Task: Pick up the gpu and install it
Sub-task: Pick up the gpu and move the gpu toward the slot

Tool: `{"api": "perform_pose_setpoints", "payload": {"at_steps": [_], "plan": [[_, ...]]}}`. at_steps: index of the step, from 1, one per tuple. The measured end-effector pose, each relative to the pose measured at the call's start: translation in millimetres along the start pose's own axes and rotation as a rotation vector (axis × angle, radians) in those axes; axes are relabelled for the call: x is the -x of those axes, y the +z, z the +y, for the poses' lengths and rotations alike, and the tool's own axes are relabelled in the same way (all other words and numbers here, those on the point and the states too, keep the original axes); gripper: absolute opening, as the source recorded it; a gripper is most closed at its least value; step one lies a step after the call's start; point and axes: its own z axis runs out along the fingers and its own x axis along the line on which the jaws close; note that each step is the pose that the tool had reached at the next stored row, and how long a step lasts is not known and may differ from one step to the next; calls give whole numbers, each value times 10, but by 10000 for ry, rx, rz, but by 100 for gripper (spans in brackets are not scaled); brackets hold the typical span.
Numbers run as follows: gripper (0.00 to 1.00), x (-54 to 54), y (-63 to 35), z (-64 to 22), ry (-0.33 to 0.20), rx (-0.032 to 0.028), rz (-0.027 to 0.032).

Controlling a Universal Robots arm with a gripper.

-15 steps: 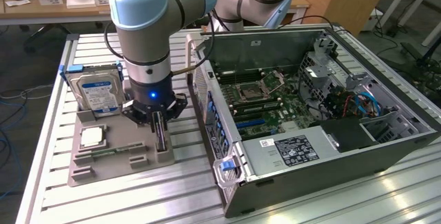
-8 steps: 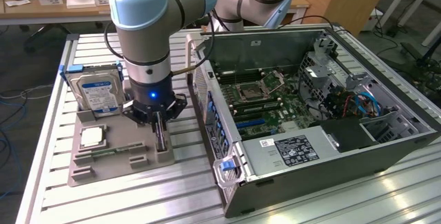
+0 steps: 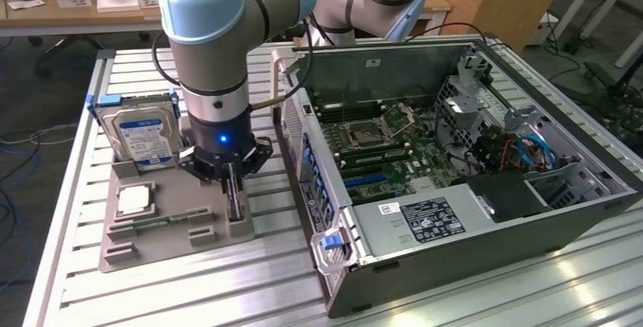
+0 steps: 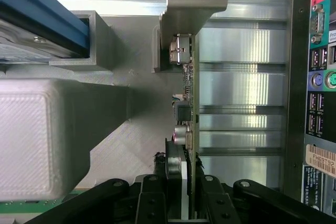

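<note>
The slatted aluminium worktop [image 3: 201, 297] runs right up to the exterior view's lower edge and carries everything else. On the exterior view's right stands the open computer case [image 3: 452, 274], its side panel off, with the green motherboard [image 3: 387, 142] and a labelled power supply [image 3: 427, 220] showing inside. In the wrist view, the case's rear ports [image 4: 320, 77] sit just beyond the worktop's slats. The grey and pale-blue arm [image 3: 216, 56] comes down on the exterior view's left, over a grey parts tray [image 3: 150, 248]. At the tray's far end a blue-and-white-labelled hard drive [image 3: 144, 137] stands upright in its holder. The gpu [image 3: 234, 203] stands on edge in a slot along the tray's side nearest the case. The wrist view shows it as a thin slab [image 4: 192, 93] with its grey metal bracket at the far end. The jaws are lowered over the gpu, one on each side and close to its faces; I cannot tell whether they actually press on it. A small square silver chip [image 3: 134, 200] lies flat on the tray, near the hard drive.
</note>
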Motion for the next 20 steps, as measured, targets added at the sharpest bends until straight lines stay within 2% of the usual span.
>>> {"api": "perform_pose_setpoints", "payload": {"at_steps": [5, 8, 20], "plan": [[28, 1, -7, 1, -1, 5, -7], [28, 1, -78, 2, 0, 1, -1], [28, 7, -608, 15, -1, 2, -2]]}}
